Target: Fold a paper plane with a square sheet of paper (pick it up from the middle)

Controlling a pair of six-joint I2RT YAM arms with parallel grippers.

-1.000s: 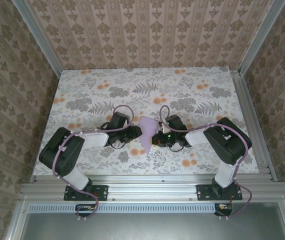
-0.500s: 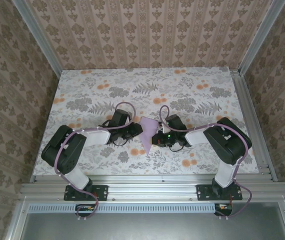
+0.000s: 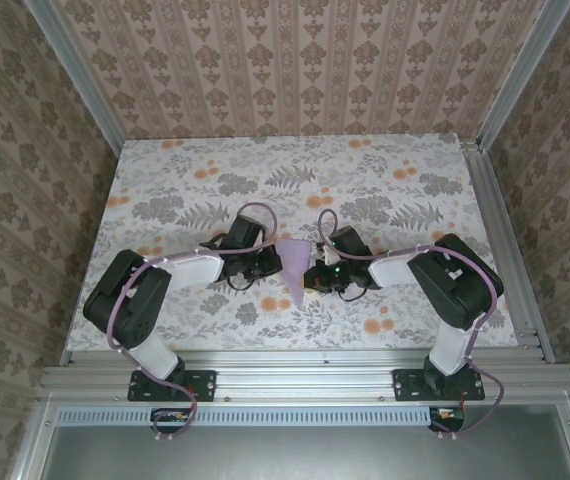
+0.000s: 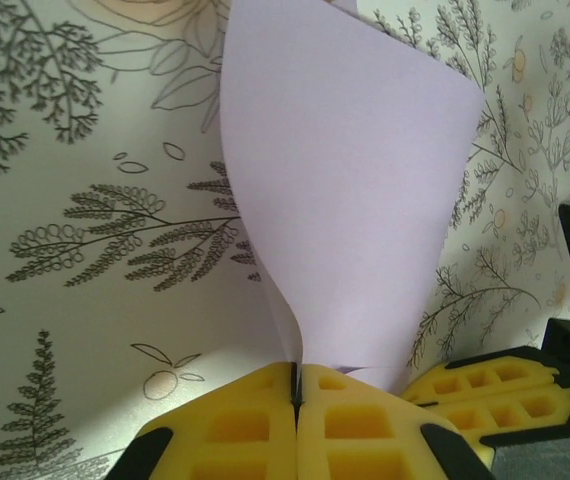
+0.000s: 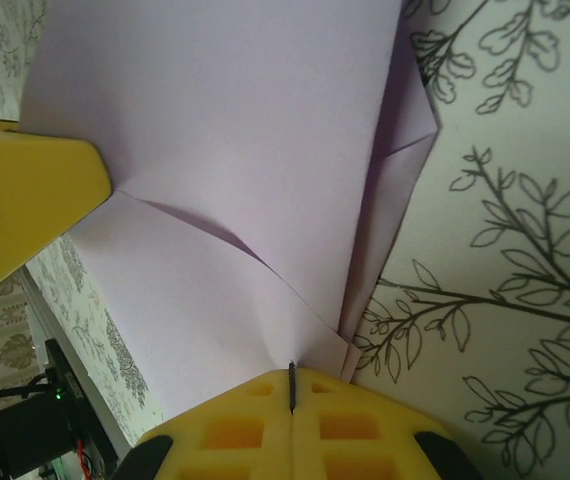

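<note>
Two hands, left hand (image 3: 279, 262) and right hand (image 3: 309, 272), pinch the lilac paper (image 3: 294, 282); overhead it looks a pointed wedge, while the right wrist camera reveals overlapping folds.

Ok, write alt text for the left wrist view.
The left hand, yellow pads shut, pinches the lower edge of a folded, curling lilac paper, with the floral tabletop behind. The right hand sits at lower right, beside the paper.
</note>
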